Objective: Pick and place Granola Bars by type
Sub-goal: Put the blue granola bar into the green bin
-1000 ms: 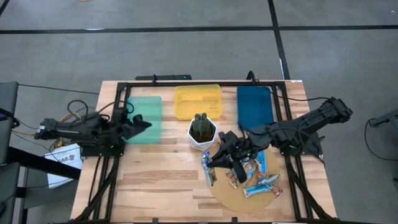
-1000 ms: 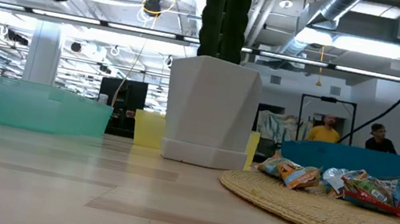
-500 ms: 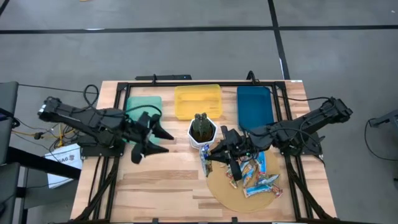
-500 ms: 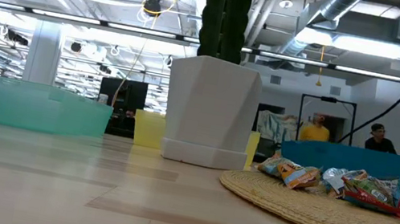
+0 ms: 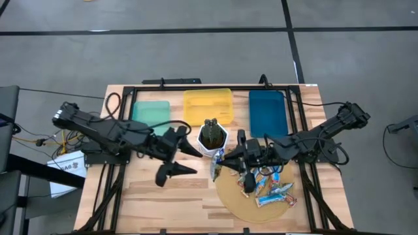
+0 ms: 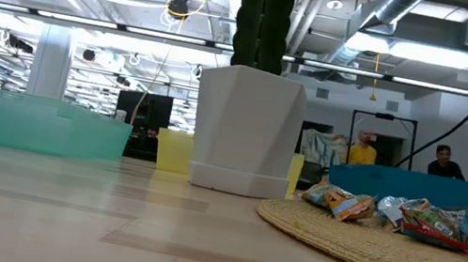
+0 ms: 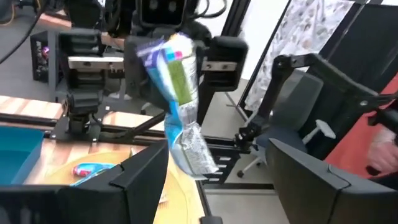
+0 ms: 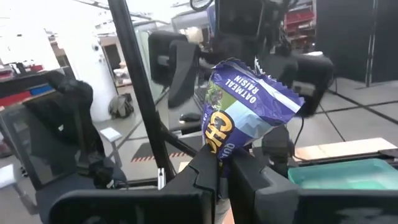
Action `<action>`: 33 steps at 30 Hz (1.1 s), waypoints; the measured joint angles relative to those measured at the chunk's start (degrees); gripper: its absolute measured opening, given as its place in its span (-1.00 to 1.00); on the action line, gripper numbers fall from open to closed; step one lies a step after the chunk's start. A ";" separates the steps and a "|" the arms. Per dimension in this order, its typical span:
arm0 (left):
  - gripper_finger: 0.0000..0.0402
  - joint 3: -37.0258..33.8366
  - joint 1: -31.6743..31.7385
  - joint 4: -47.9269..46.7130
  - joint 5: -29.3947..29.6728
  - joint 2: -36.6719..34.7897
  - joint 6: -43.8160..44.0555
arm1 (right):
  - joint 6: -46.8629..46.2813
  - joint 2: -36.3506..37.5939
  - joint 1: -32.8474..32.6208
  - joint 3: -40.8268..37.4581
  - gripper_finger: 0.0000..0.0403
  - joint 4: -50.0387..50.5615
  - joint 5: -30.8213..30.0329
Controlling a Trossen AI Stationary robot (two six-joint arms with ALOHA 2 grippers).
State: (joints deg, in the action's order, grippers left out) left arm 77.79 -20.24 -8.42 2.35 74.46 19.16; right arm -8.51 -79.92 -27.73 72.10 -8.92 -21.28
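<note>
Just in front of the white pot [image 5: 212, 138], the right end effector [image 8: 225, 163] is shut tight on one granola bar [image 8: 249, 118] and holds it up off the tabletop [image 5: 144, 196]. The left end effector [image 5: 196, 161] is on the other side of the pot's front, near the bar, and its two fingers are wide open with nothing in them. It faces the held bar, which hangs right before it. To me this looks like a pass from one arm to the other, so the bar can go to the tray for its kind. For the next move, the open fingers would need to line up with the free end of the bar and close on it, and only then should the right side let go. The held bar has a shiny blue and purple wrapper with the words OATMEAL RAISIN on it, and it looks a bit crinkled. The wrapper is thin and smooth, so it may bend or slip. The other bars [image 5: 264, 186] lie in a heap on a round woven mat [image 5: 238, 202], in front of the pot and off to the right arm's side. Behind the pot are a green tray [image 5: 151, 121], a yellow tray [image 5: 208, 106] and a blue tray [image 5: 267, 111].
</note>
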 joint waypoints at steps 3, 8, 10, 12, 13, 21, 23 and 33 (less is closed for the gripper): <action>0.30 0.63 0.98 0.31 0.09 1.47 0.59 | 0.06 0.00 0.02 0.00 -0.94 -0.05 0.04; 0.30 0.97 2.42 0.61 0.91 1.75 1.26 | 1.56 0.00 0.04 0.00 -0.94 -0.15 0.13; 0.30 0.97 2.46 0.61 1.76 1.74 1.24 | 1.69 0.00 0.14 0.00 -0.94 -0.16 0.13; 0.30 0.97 2.46 1.40 2.64 1.74 0.59 | 2.26 0.00 0.38 0.00 -0.94 -0.18 0.15; 0.30 0.97 2.46 2.06 3.10 1.74 0.26 | 2.50 0.00 0.48 0.00 -0.94 -0.16 0.17; 0.30 0.97 3.25 3.89 5.91 1.72 -1.00 | 3.03 0.00 0.79 0.00 -0.94 -0.16 0.43; 0.30 0.97 3.27 4.47 5.93 1.74 -0.98 | 3.09 0.00 1.09 0.00 -0.94 -0.16 0.55; 0.30 0.95 3.72 8.45 5.51 4.70 -1.55 | 3.06 -0.02 2.75 0.00 -0.94 -0.44 3.59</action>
State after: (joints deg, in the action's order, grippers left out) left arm 78.74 -16.52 0.03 7.85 79.16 17.61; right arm -5.45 -79.94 -24.97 72.10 -9.36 -17.69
